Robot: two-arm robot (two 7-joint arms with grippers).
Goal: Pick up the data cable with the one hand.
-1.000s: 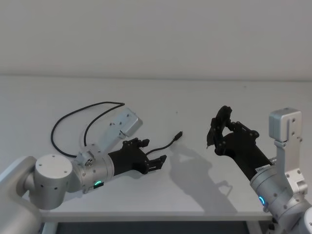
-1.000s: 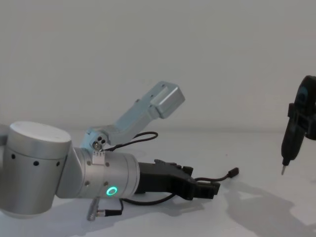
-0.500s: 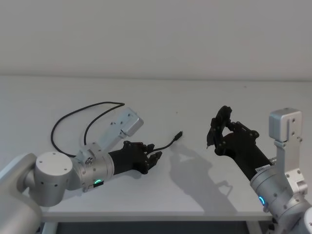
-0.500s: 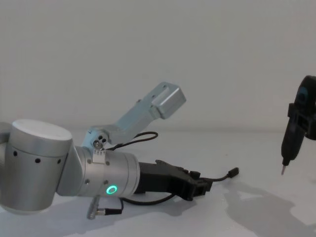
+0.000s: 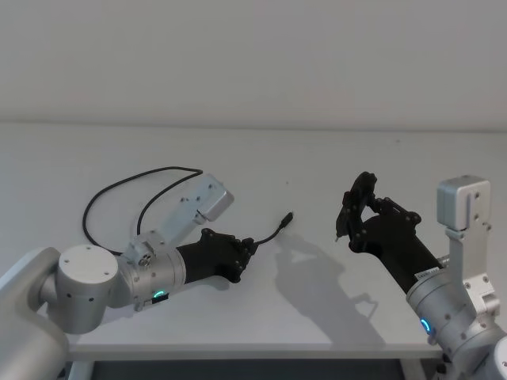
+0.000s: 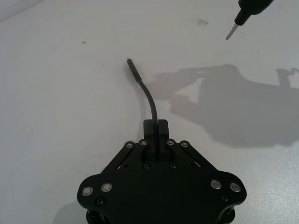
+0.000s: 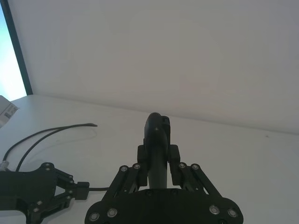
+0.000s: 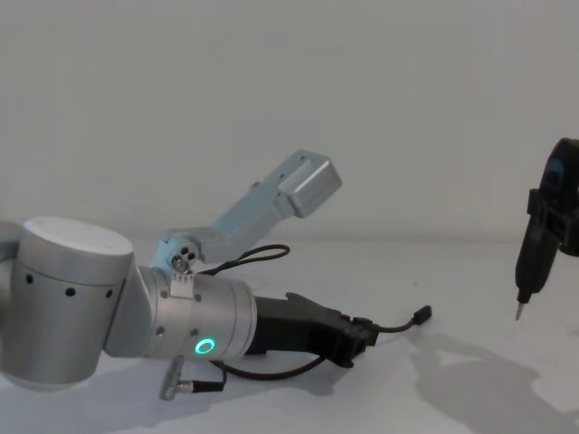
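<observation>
While the left gripper (image 6: 156, 126) pinches the data cable (image 6: 148, 95), its free end runs straight ahead of the fingertips, plug pointing away; the right gripper (image 7: 157, 156), beyond, clamps a black tool (image 7: 156, 128).

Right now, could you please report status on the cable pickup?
Left gripper low over table, fingers shut on data cable near its plug. Right gripper parked at right, holding black tool. Cable slack loops behind left arm.

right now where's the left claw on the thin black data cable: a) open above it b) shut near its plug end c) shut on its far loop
b: left claw shut on the thin black data cable, plug poking out ahead; right claw parked at right.
</observation>
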